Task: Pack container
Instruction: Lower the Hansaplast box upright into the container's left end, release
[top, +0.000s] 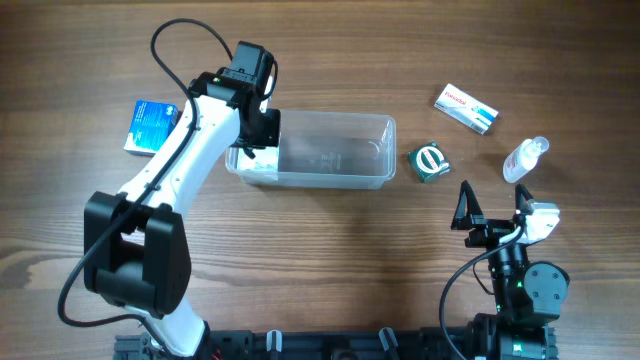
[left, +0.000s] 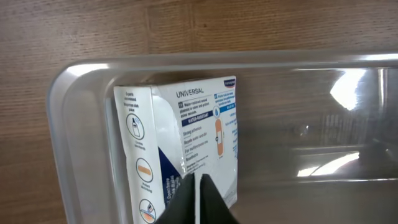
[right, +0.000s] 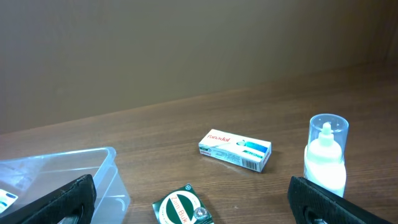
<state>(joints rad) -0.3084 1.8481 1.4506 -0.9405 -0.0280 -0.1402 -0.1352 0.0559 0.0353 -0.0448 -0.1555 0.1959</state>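
We've one plaster box (left: 199, 137) in the tub (left: 249, 59) beneath our closed left claw (left: 198, 186), grip unclear; tin (right: 182, 208), bottle (right: 325, 155) and white box (right: 235, 150) wait before the wide-open, empty right claw (top: 493, 200).

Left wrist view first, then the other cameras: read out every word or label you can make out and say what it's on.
"UNIVERSAL": on the white and blue box standing in the clear tub; its smaller print includes "WATER-RESISTANT", but most of it is too blurred to read.
"Panadol": on the white box, right wrist view.
Green tin: label too blurred to read.
Blue box, overhead view: print too small.
Bottle: no text visible.
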